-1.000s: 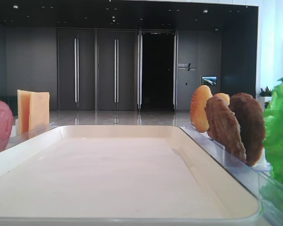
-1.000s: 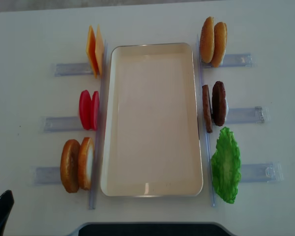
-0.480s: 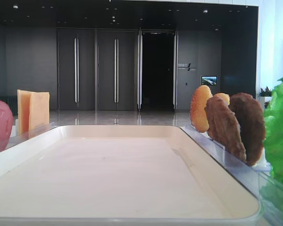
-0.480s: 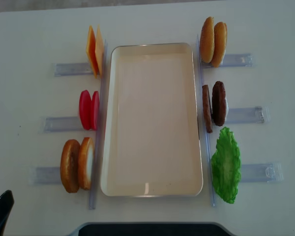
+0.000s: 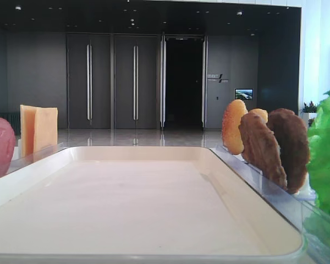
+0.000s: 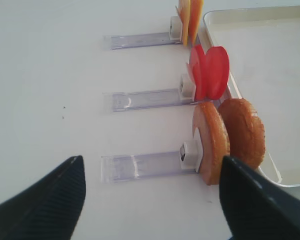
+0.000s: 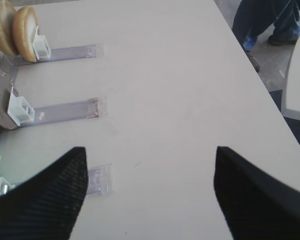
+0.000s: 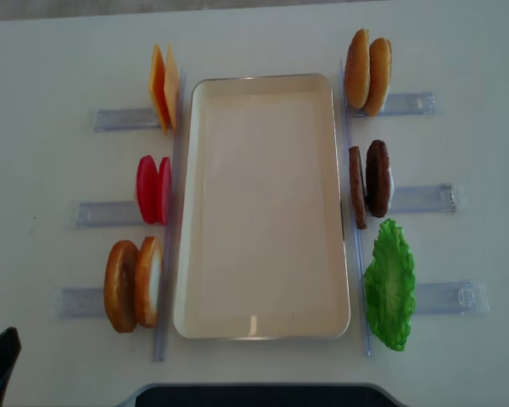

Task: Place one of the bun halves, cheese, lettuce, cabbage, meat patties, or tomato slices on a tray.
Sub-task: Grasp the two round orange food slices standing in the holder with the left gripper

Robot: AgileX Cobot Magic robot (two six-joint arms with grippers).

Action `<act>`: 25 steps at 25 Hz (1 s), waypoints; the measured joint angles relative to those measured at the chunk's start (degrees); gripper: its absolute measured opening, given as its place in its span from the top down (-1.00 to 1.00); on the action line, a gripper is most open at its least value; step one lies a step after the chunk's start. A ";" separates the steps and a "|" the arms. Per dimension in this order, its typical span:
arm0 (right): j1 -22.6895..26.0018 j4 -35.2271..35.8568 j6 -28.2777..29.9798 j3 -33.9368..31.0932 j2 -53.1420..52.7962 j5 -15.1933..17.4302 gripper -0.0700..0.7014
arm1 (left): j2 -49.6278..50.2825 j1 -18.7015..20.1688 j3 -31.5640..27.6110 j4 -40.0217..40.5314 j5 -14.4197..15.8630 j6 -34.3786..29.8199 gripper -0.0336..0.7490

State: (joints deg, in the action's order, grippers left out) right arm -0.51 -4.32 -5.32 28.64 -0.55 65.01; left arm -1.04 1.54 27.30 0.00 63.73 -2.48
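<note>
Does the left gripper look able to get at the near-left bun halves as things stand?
Probably yes. The left gripper is open with the bun halves standing upright just ahead of it, and only bare table and their clear holder lie between.

one exterior view sat low at the near short end of the tray (image 5: 154,258), almost level with its rim, and looked along its length toward dark doors (image 5: 113,82) at the back of the room. the other exterior view hung high above the table (image 8: 51,51) and faced straight down, taking in the whole tray (image 8: 263,332) and the racks on both sides. the right wrist view looked forward and down past its end effector (image 7: 150,195) over the table's right part, close to the surface. the left wrist view did likewise past its end effector (image 6: 150,200) on the left side. both exterior views shared the tray, the cheese (image 5: 38,129) and the meat patties (image 8: 369,180); the left wrist view shared the tomato slices (image 6: 209,72) with the overhead one.
</note>
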 joint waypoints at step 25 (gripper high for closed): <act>0.00 0.00 0.00 0.00 0.00 0.00 -0.56 | 29.72 0.00 15.58 2.81 8.50 5.67 -0.73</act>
State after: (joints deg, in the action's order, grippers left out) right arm -0.51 -4.32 -5.32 28.64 -0.55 65.01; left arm 28.68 1.54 42.88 2.81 72.24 3.19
